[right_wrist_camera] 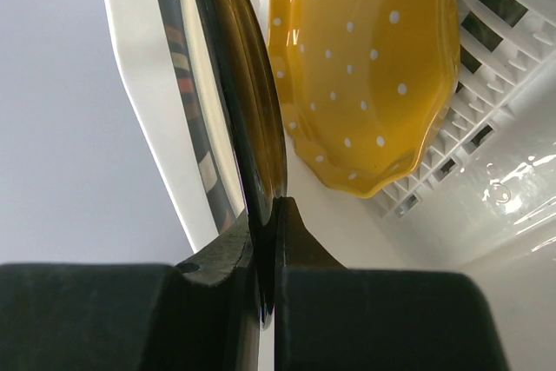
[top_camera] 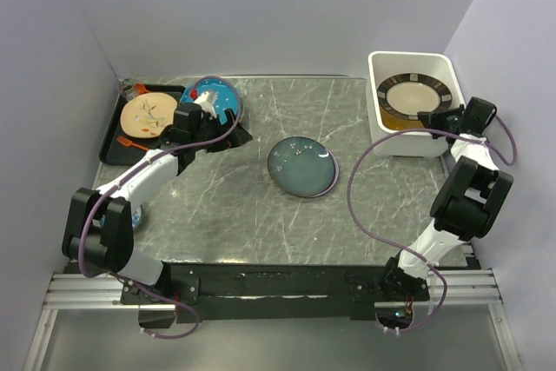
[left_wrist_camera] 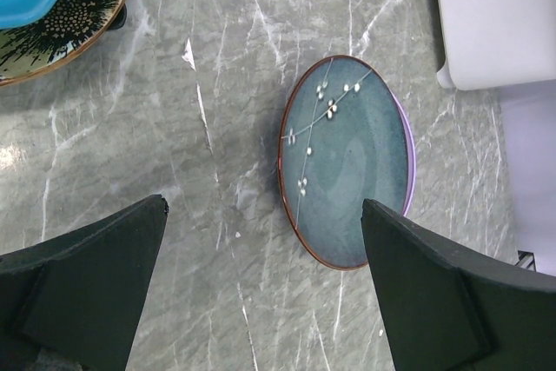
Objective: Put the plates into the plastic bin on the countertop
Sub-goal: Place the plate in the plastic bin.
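My right gripper (top_camera: 429, 116) is shut on the rim of the cream plate with the black-striped rim (top_camera: 414, 96) and holds it over the white plastic bin (top_camera: 393, 62). In the right wrist view the gripper (right_wrist_camera: 269, 210) pinches that plate (right_wrist_camera: 233, 84) edge-on; a yellow plate with white dots (right_wrist_camera: 365, 67) lies in the bin beneath. A dark blue-grey plate (top_camera: 301, 166) sits mid-countertop on a lavender plate, whose edge (left_wrist_camera: 410, 162) shows. My left gripper (top_camera: 229, 133) is open and empty, its jaws (left_wrist_camera: 263, 206) left of the blue-grey plate (left_wrist_camera: 347, 158).
A teal plate (top_camera: 215, 96) lies at the back left on a plate with a dark plant pattern (left_wrist_camera: 69, 28). Beside it a flat black tray (top_camera: 115, 138) holds a cream patterned plate (top_camera: 148, 115). The bin's corner (left_wrist_camera: 495, 15) shows in the left wrist view.
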`<action>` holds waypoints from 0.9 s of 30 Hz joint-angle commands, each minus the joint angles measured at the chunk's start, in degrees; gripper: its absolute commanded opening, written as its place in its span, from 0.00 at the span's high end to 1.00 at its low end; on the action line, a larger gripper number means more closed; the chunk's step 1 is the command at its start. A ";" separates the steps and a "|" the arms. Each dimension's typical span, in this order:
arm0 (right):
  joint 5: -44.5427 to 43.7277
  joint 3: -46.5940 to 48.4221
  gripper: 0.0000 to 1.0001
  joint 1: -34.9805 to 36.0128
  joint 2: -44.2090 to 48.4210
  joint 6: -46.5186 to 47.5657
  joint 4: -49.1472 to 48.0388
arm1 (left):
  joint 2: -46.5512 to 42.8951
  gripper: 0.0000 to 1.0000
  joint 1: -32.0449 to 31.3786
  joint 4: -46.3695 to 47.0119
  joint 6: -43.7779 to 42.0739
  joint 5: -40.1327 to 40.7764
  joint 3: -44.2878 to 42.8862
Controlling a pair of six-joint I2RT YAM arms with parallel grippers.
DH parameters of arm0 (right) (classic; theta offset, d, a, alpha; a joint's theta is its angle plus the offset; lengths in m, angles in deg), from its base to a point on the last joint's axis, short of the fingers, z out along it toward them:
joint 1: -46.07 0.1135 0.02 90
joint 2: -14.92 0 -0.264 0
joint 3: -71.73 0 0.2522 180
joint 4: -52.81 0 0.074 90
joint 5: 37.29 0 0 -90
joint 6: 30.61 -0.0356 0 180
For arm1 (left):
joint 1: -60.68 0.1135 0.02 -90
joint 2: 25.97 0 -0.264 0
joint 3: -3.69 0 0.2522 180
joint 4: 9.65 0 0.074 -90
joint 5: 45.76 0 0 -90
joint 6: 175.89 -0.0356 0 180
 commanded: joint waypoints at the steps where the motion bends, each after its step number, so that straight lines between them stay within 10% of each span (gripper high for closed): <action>1: 2.06 5.21 0.99 -0.34 -2.05 2.72 -4.41 | 0.09 0.01 0.03 2.20 -0.50 -1.23 0.22; 7: 3.47 8.11 0.84 -0.34 -4.68 4.48 -1.33 | 0.35 0.01 -0.06 2.47 -0.41 -1.58 0.39; 27: 5.49 9.87 1.00 2.56 3.65 4.40 1.57 | 0.61 0.01 0.03 3.70 0.03 -2.55 1.10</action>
